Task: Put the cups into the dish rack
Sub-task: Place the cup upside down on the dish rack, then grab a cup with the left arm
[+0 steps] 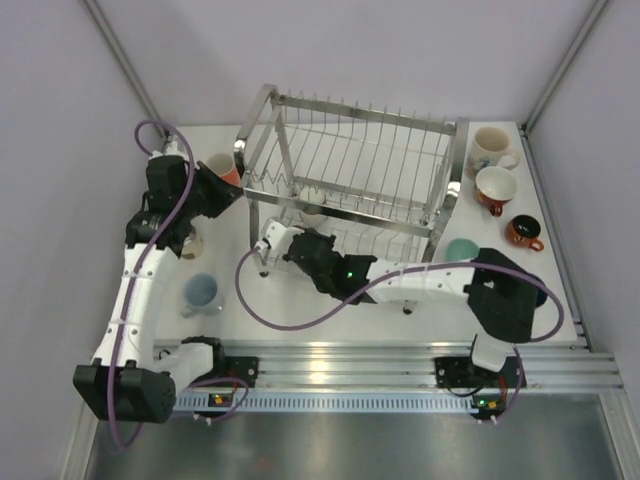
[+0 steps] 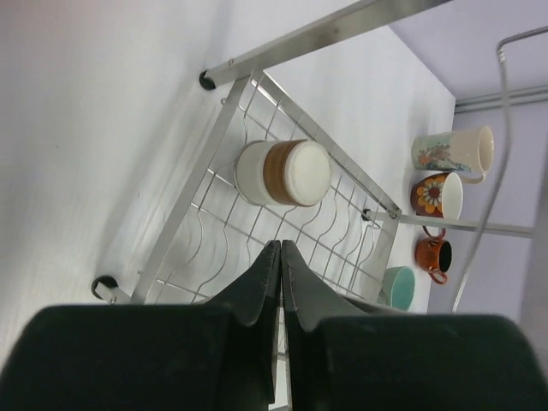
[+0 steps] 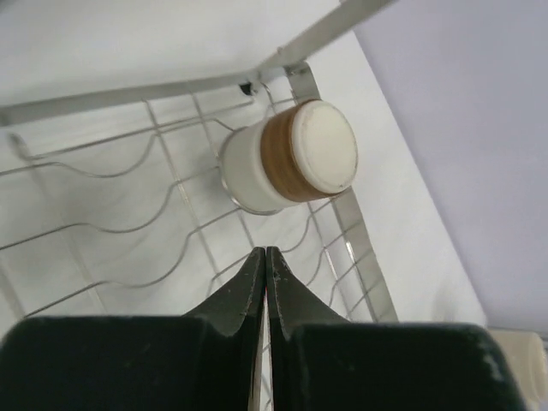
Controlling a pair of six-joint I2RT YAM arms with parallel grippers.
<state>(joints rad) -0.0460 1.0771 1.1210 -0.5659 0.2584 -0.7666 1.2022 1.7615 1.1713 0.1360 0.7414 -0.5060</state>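
Observation:
The silver wire dish rack (image 1: 350,165) stands at the table's middle back. A cream cup with a brown band (image 2: 282,173) sits upside down on its lower tier, also in the right wrist view (image 3: 291,158). My left gripper (image 1: 234,195) is shut and empty at the rack's left end, with its tips (image 2: 281,245) pointing over the lower tier. My right gripper (image 1: 296,240) is shut and empty at the rack's front left, with its tips (image 3: 265,251) just short of that cup. An orange cup (image 1: 222,165) stands behind the left gripper.
Right of the rack stand a printed cup (image 1: 492,148), an orange-patterned cup (image 1: 495,188), a small dark orange cup (image 1: 522,232) and a mint cup (image 1: 461,250). A pale blue-grey cup (image 1: 201,293) stands front left. Another cup (image 1: 190,243) is half hidden under the left arm.

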